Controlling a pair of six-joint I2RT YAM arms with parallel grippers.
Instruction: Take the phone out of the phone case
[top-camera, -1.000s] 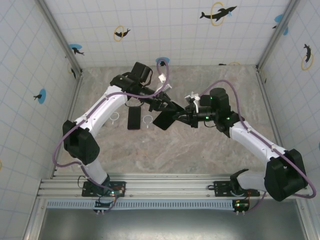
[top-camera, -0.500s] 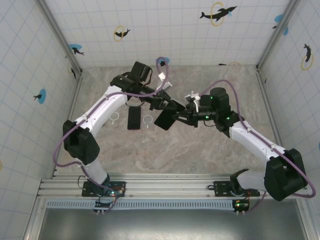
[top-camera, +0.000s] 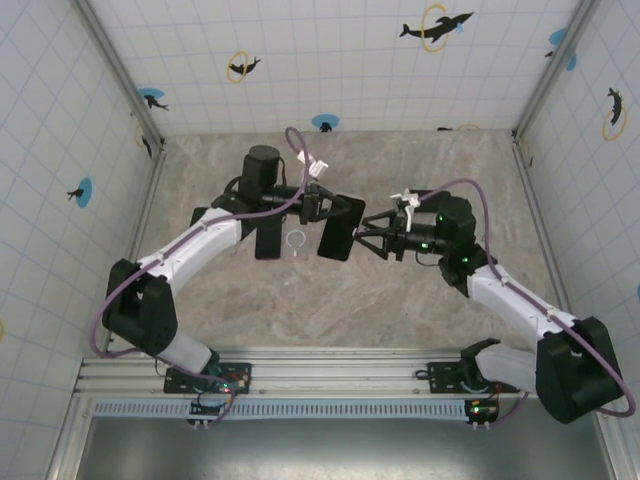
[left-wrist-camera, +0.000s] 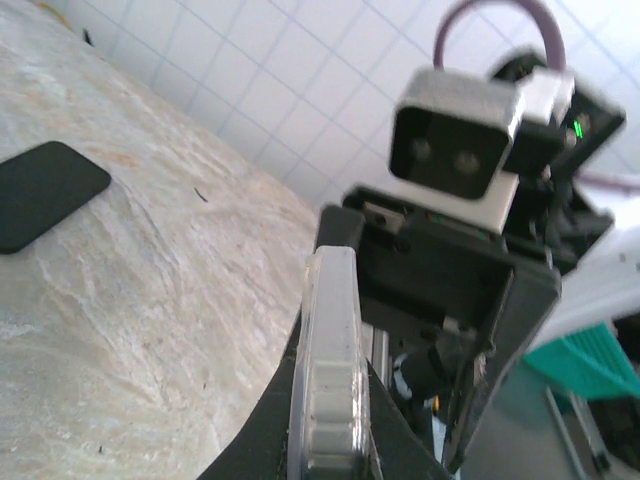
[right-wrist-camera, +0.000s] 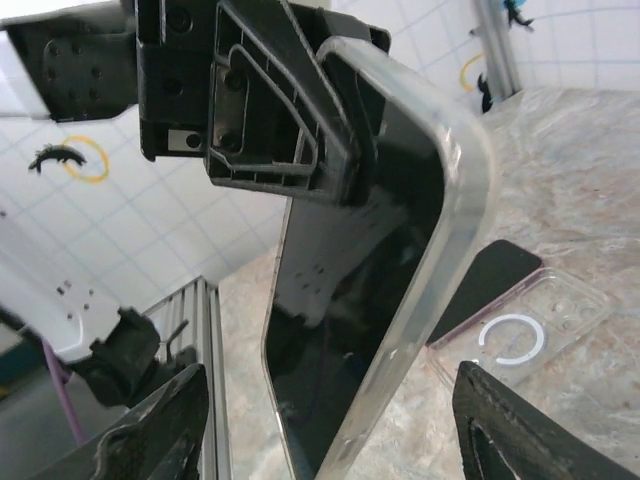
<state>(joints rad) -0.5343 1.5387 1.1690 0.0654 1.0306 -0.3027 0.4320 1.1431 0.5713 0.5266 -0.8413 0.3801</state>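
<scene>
No lettering, brand or number is readable; the dolphin sticker (top-camera: 434, 27) at twelve o'clock on the tiled wall (top-camera: 350, 60) is wordless.

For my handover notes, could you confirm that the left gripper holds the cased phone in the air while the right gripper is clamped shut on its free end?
Not quite. The right gripper is open, with its fingers spread wide and not clamping the cased phone, as the right wrist view shows. The left gripper does hold it in the air.
</scene>
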